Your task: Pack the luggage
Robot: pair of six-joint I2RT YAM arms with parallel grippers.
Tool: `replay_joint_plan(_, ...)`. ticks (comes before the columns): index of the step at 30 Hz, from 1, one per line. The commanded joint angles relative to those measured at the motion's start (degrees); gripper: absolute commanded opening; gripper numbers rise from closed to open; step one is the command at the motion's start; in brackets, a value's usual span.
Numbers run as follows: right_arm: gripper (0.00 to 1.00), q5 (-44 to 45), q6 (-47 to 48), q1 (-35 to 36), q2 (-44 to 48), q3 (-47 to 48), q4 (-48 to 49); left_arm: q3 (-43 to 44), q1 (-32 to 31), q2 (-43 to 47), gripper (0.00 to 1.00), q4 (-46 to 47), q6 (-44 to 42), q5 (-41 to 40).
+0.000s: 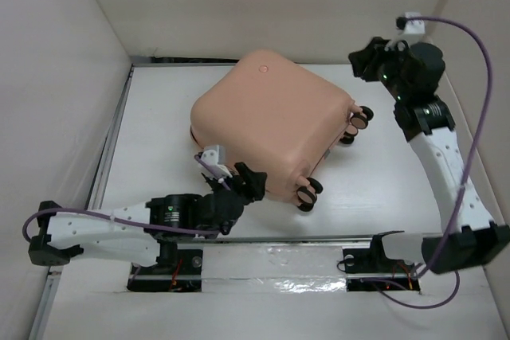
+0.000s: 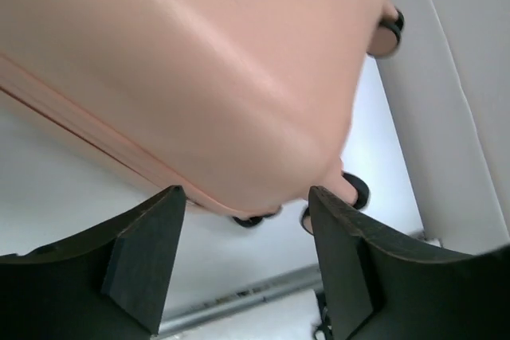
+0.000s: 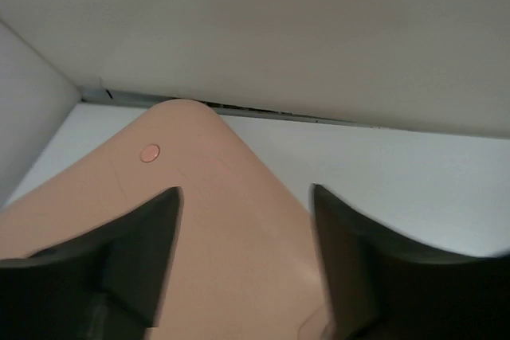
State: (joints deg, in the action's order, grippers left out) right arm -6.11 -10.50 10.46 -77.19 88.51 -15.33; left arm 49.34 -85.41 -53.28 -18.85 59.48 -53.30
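1. Find the luggage [image 1: 271,121] lying flat on the white surface [image 1: 159,117], shell shut and round button mark [image 1: 263,69] facing up. Note the caster wheels [image 1: 307,194] jutting from the luggage's right-hand end.
2. Read the left pincer [image 1: 252,183] as spread wide and gripping nothing. Placed just beside the luggage's near edge, close to the nearest wheels, with the pink shell filling the wrist view ahead of the jaws.
3. Read the right pincer [image 1: 365,57] as partly open and empty too. Raised off the luggage's far wheel-end corner, clear of the shell, looking down across the lid toward the button mark.
4. Judge the step as a closing check, with nothing loose showing around the luggage. Cannot tell from the seam [image 2: 96,127] whether the two halves are latched or merely resting together.
5. Press down on the lid close to the seam rather than at the luggage's middle, where the curved shell would likely let a finger skid.
6. Push straight down, not sideways. A sideways push would likely slide the smooth shell across the surface.
7. Brace the luggage's wheel end with the right pincer before the left one pushes, and avoid snagging a finger on the wheels.
8. Lift each pincer straight off the shell before swinging away from the luggage.
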Motion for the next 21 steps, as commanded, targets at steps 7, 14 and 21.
replay_joint_plan(7,0.00,4.2,-12.5,0.9,25.1,-45.0,14.4,-1.5,20.3,7.9,0.43,38.1,-34.7,-2.9)
replay_joint_plan(14,0.00,6.7,-13.8,0.9,25.0,-55.6,15.3,15.3,64.4,-11.9,0.42,29.9,-22.9,39.4)
replay_joint_plan(21,0.03,6.5,-13.7,0.9,15.7,-50.2,19.9,18.5,85.7,-34.4,0.45,26.6,-19.5,61.0)
